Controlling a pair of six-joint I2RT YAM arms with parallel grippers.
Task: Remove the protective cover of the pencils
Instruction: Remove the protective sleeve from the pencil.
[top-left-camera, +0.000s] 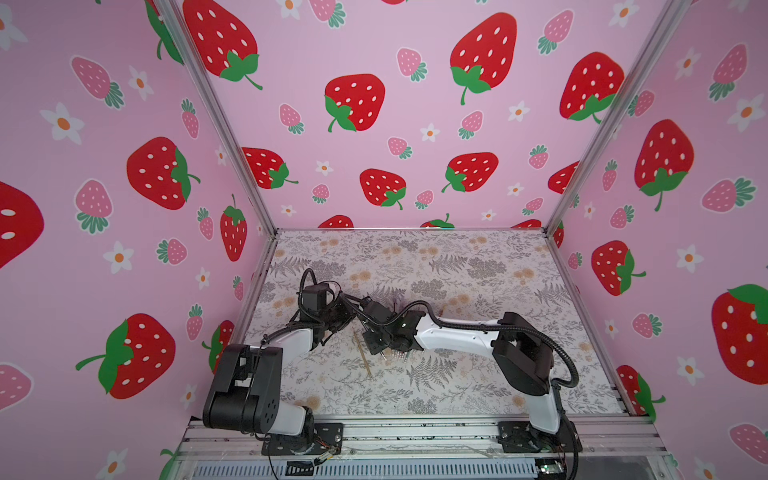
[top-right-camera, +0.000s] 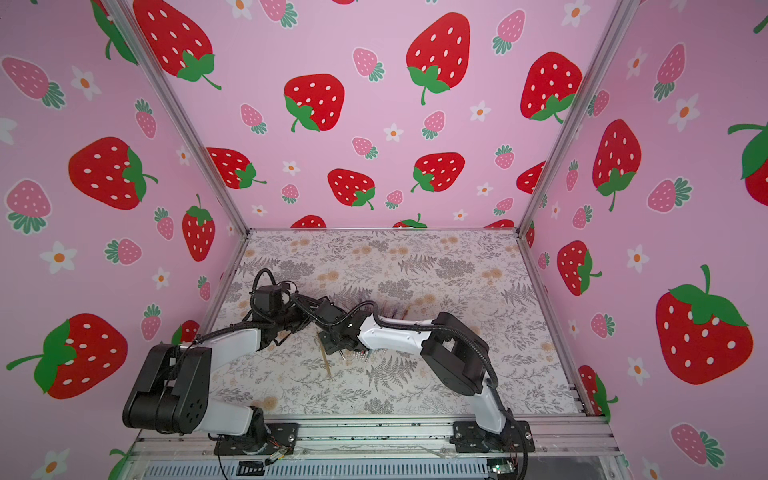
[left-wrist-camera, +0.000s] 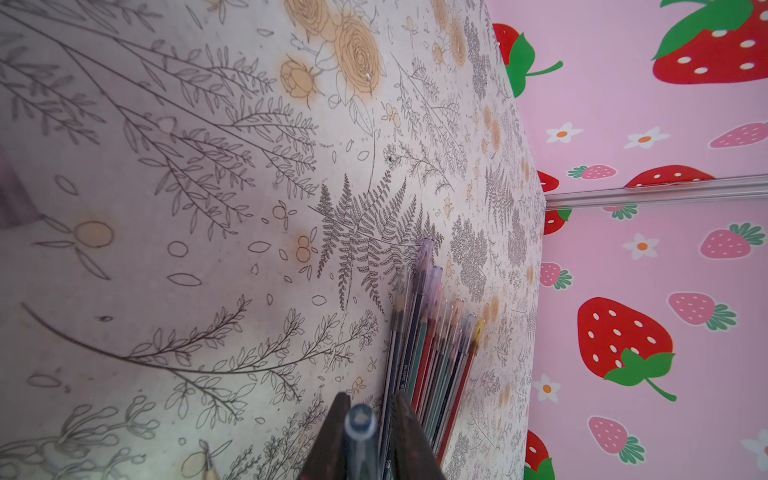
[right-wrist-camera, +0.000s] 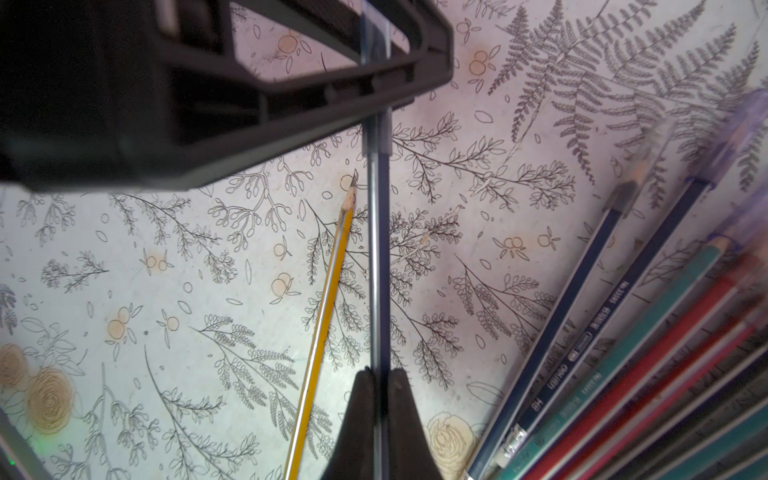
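While held by right fingers (right-wrist-camera: 361, 415), blue pencil (right-wrist-camera: 379, 270) with cap (right-wrist-camera: 376, 135) between left fingers (left-wrist-camera: 332, 440).

The table (top-left-camera: 457, 266) carries a pale print of grey ferns and tan flowers. At lower centre in both top views a yellow pencil (top-left-camera: 362, 355) lies alone on it. Just to its right lies a fan of pencils (top-left-camera: 394, 355), with clear caps on their tips.
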